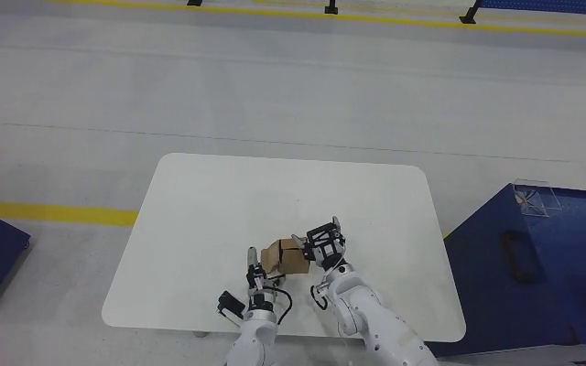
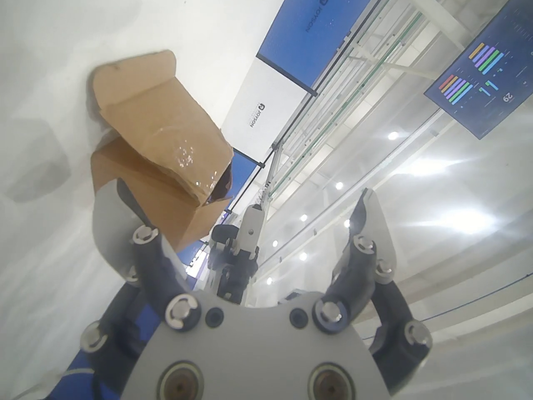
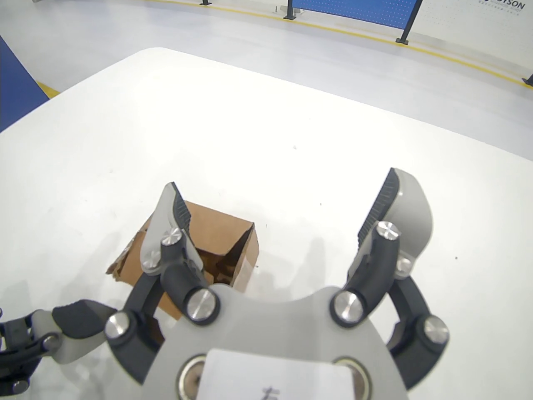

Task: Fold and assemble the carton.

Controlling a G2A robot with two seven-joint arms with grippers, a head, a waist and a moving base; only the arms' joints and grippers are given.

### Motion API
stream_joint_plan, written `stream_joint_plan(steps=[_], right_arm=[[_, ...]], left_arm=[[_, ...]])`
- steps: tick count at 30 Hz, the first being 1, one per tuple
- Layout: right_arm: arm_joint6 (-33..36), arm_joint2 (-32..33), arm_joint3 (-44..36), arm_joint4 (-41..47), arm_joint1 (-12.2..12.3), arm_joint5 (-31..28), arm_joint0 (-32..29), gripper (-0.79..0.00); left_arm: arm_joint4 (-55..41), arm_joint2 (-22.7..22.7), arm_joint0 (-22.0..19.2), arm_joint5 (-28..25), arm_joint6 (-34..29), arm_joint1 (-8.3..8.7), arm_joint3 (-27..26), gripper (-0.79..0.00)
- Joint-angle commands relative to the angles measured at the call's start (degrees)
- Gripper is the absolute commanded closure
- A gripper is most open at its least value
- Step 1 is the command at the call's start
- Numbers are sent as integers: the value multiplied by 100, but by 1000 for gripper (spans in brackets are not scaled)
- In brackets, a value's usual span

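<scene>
A small brown carton (image 1: pixel 282 256) stands on the white table (image 1: pixel 229 210) near its front edge, partly folded, with its top open and flaps loose. My right gripper (image 1: pixel 325 238) is beside it and open; in the right wrist view one finger (image 3: pixel 175 206) hangs over the open carton (image 3: pixel 227 231), the other over bare table. My left gripper (image 1: pixel 254 268) is low on the carton's other side. In the left wrist view it (image 2: pixel 241 206) is open with nothing between its fingers, and the carton (image 2: pixel 162 126) lies just beyond one fingertip.
A blue cabinet (image 1: pixel 522 265) with a clear holder (image 1: pixel 534 197) on top stands off the table's right side. The table's front edge (image 1: pixel 275 322) runs close behind both grippers. Bare tabletop stretches to the back and left.
</scene>
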Motion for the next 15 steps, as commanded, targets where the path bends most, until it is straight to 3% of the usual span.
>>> stream_joint_plan(steps=[1, 10, 15], right_arm=[[50, -39, 63, -110, -23, 37, 32, -785], [145, -150, 339, -433, -127, 131, 111, -785], [204, -149, 414, -565, -165, 109, 130, -785]], left_arm=[[-53, 34, -160, 89, 258, -85, 179, -785], [-55, -40, -455, 170, 517, -308, 749, -785], [124, -212, -473, 99, 561, -358, 787, -785]])
